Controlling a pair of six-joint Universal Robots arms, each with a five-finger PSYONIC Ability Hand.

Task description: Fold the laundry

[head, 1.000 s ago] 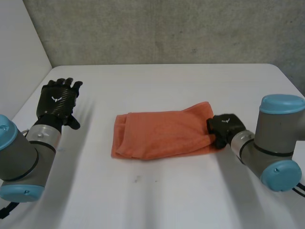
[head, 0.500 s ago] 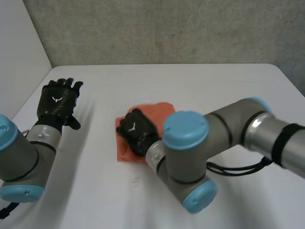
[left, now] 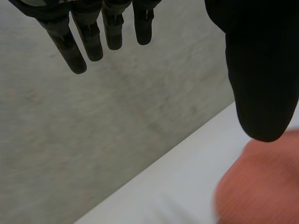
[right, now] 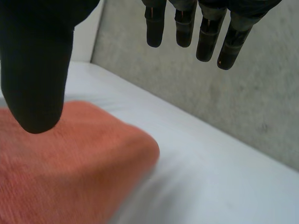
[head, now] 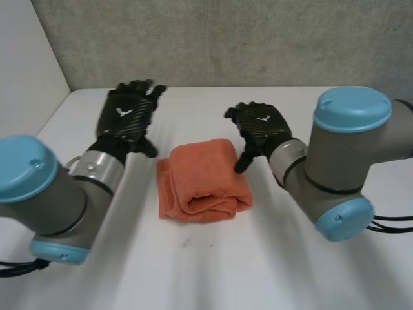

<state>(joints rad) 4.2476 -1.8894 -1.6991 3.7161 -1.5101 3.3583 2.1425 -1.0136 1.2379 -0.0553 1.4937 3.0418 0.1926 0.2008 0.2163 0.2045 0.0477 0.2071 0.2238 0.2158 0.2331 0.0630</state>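
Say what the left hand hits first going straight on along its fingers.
Likely the grey wall behind the table: the left hand points over the far edge, with the orange cloth off beside its thumb.

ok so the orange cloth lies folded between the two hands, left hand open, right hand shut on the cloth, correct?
Not quite. The right hand is open too, with straight fingers that hold nothing, as the right wrist view shows. The rest stands: the orange cloth lies folded between the hands and the left hand is open.
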